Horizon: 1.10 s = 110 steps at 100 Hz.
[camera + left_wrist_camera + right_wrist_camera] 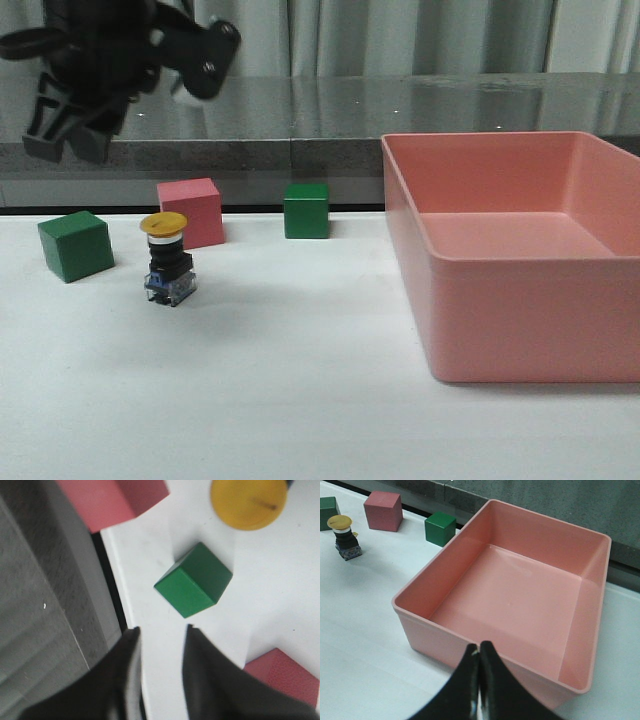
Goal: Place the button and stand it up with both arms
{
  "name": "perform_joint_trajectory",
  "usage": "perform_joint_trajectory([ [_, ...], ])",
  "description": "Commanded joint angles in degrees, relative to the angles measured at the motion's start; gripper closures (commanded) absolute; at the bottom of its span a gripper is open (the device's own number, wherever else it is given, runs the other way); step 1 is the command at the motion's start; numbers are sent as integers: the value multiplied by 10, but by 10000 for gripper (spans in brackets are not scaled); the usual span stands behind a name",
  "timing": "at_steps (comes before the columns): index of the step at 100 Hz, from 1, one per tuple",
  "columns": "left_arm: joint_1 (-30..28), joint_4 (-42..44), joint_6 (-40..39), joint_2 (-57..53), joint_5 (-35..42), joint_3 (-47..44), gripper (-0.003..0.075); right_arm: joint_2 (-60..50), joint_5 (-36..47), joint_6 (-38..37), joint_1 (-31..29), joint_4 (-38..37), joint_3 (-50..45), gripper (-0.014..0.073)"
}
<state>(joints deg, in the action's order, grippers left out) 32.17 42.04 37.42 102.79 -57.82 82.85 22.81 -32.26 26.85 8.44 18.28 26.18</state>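
both end effectors are empty: i'm holding the left end effector (161, 667) parted above the counter's (300, 400) far-left edge and the right end effector (479, 680) closed near the pink bin (495, 645). the button (166, 258) is standing cap-up between the cubes, so i'm judging the job done and retreating high, clear of it.

Button (167, 257) upright on table, yellow cap up, black body, blue-clear base, untouched

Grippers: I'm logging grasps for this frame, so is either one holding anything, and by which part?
Nothing is held. The left gripper is open and empty above the table; the right gripper is shut on nothing. The button stands free on the table.
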Motion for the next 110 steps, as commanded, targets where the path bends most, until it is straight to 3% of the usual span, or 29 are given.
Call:
perform_joint_trajectory([
  [1, -31, -27, -54, -72, 2, 17, 736, 4, 35, 1, -4, 5, 15, 655],
  [19, -113, -231, -83, -171, 78, 16, 740, 4, 35, 1, -4, 5, 15, 655],
  [35, -153, -364, -93, -279, 213, -50, 740, 4, 35, 1, -4, 5, 15, 655],
  [50, -153, -413, -93, -384, 339, -180, 740, 4, 33, 1, -4, 5, 15, 655],
  [78, -153, -432, -95, -570, 483, -434, 740, 4, 33, 1, -4, 5, 15, 655],
  [110, -154, -444, -95, -736, 544, -624, 740, 4, 33, 1, -4, 5, 15, 655],
])
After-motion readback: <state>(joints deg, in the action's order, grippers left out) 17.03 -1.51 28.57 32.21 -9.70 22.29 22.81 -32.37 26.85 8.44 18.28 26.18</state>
